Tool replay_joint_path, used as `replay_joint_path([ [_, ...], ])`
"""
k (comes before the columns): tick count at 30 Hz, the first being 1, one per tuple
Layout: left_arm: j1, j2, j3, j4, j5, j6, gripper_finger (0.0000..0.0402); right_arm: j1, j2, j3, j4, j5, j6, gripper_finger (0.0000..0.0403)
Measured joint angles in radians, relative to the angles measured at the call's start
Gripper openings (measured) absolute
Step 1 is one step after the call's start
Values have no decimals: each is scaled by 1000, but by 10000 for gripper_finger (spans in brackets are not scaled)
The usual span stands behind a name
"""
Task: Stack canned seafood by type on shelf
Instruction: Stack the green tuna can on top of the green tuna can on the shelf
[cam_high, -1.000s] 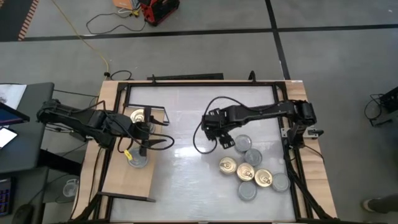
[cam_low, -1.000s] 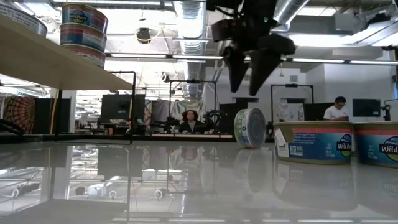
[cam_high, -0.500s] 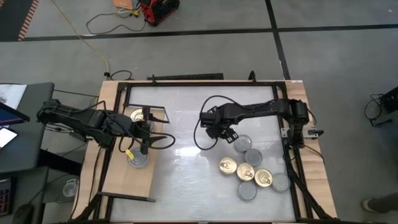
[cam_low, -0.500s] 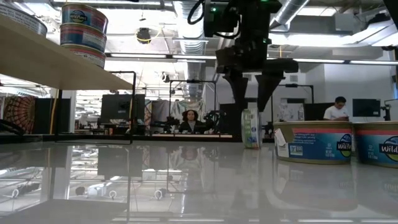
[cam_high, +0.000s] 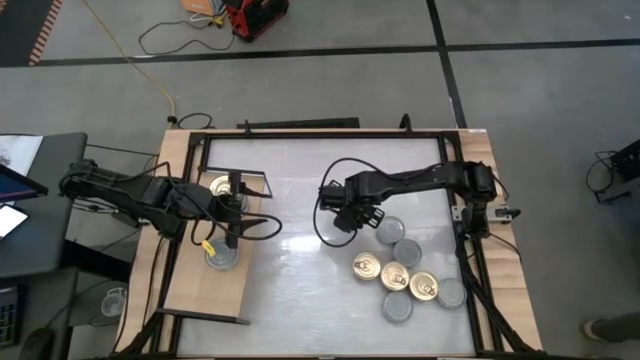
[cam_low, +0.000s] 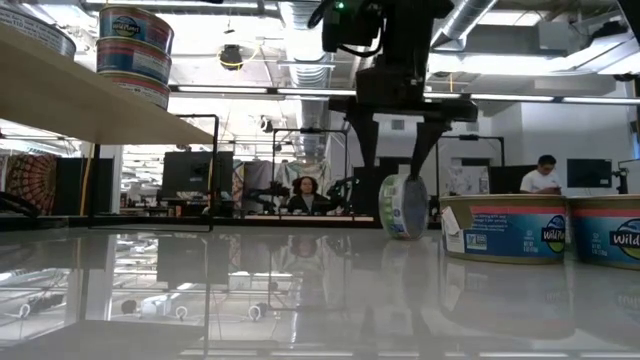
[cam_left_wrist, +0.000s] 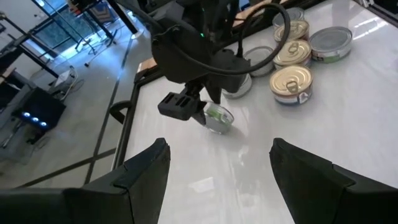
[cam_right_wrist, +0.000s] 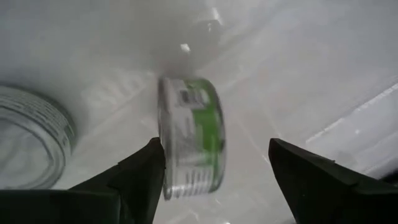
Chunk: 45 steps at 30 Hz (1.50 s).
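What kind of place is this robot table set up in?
Probably an open-plan lab or workshop office: exposed ceiling ducts, a bare concrete floor with a loose cable, and people at desks with monitors beyond the white table.

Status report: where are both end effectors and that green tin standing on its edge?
Right end effector open, straddling green-labelled tin tipped on edge. Left end effector open over wooden shelf. Nothing in the way.

Green-and-white labelled tin (cam_right_wrist: 189, 137) on edge, gold-topped tins (cam_high: 366, 266), silver-grey tops (cam_high: 397, 307), glossy white tabletop (cam_high: 290, 290), dark claws.
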Motion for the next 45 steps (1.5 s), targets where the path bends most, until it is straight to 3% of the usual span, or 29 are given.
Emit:
replay_joint_path([
  [11, 0, 0, 0, -11, 0, 2, 263, -47, 2, -99, 38, -26, 31, 253],
  [18, 0, 0, 0, -10, 0, 10, 263, -51, -4, -96, 50, -67, 148, 165],
  [22, 0, 0, 1, -38, -7, 68, 263, -65, -5, -93, 48, -132, 204, 160],
  [28, -1, 0, 1, -54, -100, 238, 263, -107, -10, -30, 7, -208, 369, 160],
  [35, -26, 1, 1, -46, -100, 500, 263, -203, -56, 46, 36, -481, 577, 170],
  [40, -65, 9, 1, -4, -70, 692, 263, -281, -93, 66, 104, -774, 655, 164],
  [45, -100, 70, 1, 27, -38, 936, 263, -353, -110, 67, 291, -1096, 825, 167],
])
